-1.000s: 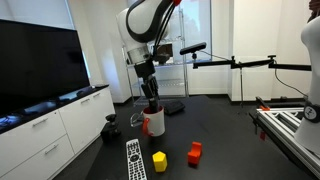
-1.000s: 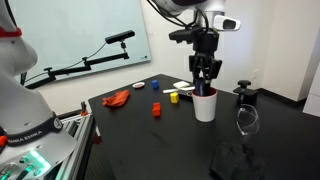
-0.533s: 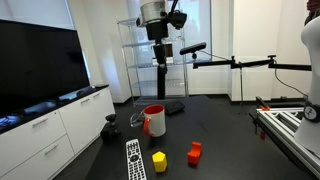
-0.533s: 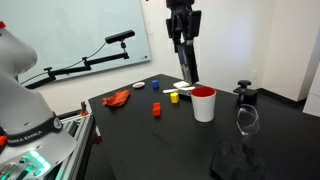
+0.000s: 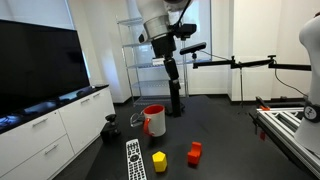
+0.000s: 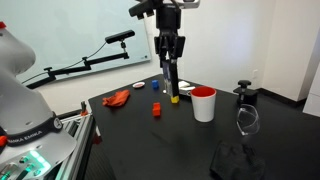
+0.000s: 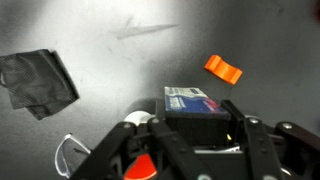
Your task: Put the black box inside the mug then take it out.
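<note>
Black tabletop (image 6: 140, 140) filled the foreground of a white-walled room, with small coloured blocks, a dark cloth (image 6: 235, 160) and the mug (image 6: 204, 103) spread over it. High over that surface the gripper (image 6: 169, 60) was clamped on the top end of the black box (image 6: 172, 82). The box hung upright and well clear of the table, its long axis pointing straight down. I judged that a sensible pose for a tall, slim block meant to pass through a round opening. In both exterior views the box (image 5: 175, 98) hung beside the mug (image 5: 153, 120) rather than over it, apart from the rim. From one camera its lower end appeared above a yellow block (image 6: 175, 98). The wrist view showed a labelled end of the box (image 7: 195, 103) pinched between the jaws. The mug stood upright, red inside. Nothing rose above its rim, so I judged it empty, though its bottom was hidden. Whether the box was heading in or coming out could not be told from this moment alone.
</note>
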`<act>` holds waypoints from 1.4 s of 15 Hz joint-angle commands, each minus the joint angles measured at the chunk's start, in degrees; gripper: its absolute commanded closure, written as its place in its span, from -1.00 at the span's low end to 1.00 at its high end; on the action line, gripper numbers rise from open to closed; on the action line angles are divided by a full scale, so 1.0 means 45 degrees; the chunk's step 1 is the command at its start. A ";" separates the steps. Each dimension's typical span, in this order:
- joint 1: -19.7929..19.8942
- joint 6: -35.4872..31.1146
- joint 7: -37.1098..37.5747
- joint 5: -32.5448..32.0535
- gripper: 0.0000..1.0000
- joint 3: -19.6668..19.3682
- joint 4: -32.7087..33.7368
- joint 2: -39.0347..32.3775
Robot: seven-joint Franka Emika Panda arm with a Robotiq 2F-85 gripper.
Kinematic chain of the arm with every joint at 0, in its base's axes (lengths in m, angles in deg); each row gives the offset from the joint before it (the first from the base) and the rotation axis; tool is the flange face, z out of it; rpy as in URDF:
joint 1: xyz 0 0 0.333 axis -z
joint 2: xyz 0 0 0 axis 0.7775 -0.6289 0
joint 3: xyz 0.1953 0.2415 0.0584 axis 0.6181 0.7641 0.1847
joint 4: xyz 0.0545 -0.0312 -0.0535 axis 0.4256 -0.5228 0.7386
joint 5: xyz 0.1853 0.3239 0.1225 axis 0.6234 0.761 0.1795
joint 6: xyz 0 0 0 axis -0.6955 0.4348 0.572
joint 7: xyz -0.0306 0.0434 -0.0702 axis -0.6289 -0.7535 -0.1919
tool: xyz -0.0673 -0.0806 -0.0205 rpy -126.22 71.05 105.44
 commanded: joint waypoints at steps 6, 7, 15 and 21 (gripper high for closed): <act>-0.0449 -0.1986 0.0813 -0.1477 0.35 0.0433 -0.0320 -0.1695; -0.0483 -0.2079 0.0914 -0.1558 0.35 0.0466 -0.0338 -0.1764; -0.0519 -0.2176 0.0821 -0.1486 -0.92 0.0480 -0.0363 -0.1842; -0.0471 -0.2255 0.0772 -0.1519 -1.00 0.0416 -0.0377 -0.1778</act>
